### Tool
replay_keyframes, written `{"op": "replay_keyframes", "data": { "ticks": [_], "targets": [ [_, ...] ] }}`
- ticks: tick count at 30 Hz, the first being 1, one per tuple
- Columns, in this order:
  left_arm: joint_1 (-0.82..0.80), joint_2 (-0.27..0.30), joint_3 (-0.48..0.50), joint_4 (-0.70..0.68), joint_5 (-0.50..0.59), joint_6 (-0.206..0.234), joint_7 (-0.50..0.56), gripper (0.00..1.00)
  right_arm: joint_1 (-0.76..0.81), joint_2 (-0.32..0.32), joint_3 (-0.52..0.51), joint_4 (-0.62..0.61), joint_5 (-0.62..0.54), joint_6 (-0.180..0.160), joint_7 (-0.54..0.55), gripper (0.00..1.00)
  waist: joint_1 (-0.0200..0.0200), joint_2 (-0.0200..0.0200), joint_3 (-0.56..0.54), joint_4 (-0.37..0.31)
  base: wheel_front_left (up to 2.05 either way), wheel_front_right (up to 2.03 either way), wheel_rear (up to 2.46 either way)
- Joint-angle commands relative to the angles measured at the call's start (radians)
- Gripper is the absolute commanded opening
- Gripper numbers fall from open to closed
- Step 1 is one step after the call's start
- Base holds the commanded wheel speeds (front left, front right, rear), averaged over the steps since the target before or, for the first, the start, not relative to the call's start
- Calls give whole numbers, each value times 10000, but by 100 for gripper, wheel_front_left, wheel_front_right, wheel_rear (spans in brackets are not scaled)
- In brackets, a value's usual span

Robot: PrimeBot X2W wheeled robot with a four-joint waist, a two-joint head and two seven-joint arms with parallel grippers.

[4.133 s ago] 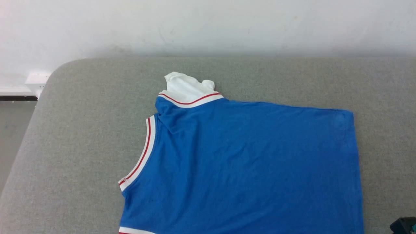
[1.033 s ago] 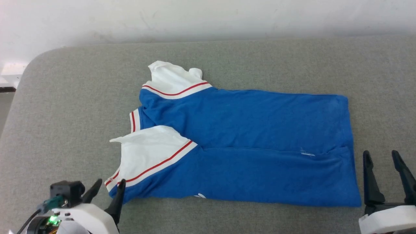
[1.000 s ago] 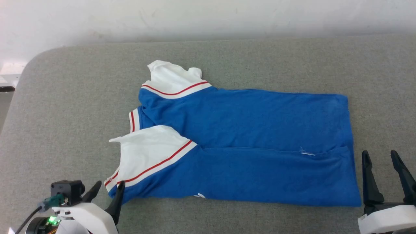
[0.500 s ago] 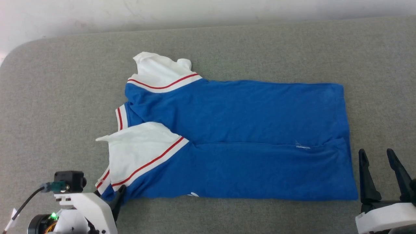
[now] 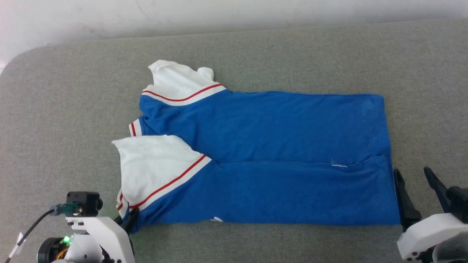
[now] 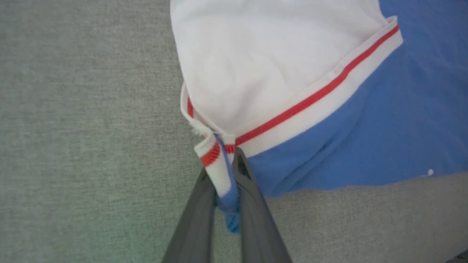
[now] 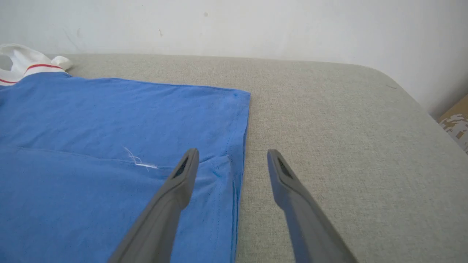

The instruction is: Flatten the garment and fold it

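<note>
The shirt (image 5: 278,146) lies flat across the middle of the head view on a grey padded worktop (image 5: 65,109). Its lower long side is folded up over the body. Two white sleeves with red stripes sit at its left end, one at the upper left (image 5: 175,78) and a larger one lower down (image 5: 153,164). A loose white thread (image 5: 338,164) lies on the fold line near the right end, and a scrap of white print (image 5: 218,219) peeks out at the bottom edge.

At the lower left of the head view, the left gripper (image 5: 128,219) is clenched on the striped corner of the lower sleeve. In the left wrist view the cloth (image 6: 292,73) is pinched between its two fingers (image 6: 223,164). A small black camera (image 5: 82,204) with a cable sits on that wrist.

At the lower right, the right gripper (image 5: 412,171) is spread wide and holds nothing. In the right wrist view it (image 7: 233,152) straddles the shirt's (image 7: 109,120) right edge, one finger over blue cloth and the other over bare grey worktop (image 7: 347,128). The fingers do not touch down.

A white wall (image 5: 234,14) runs along the top. A brown box corner (image 7: 455,120) shows at the right edge of the right wrist view.
</note>
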Motion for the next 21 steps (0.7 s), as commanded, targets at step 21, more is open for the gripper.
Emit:
{"op": "replay_keyframes", "data": {
  "ticks": [21],
  "targets": [
    [130, -102, -138, -230, 38, 133, -229, 0, 140, -644, 188, 1166, 1364, -9, 4410, 100, 0, 0, 177, 350, 0, 0, 0]
  ]
}}
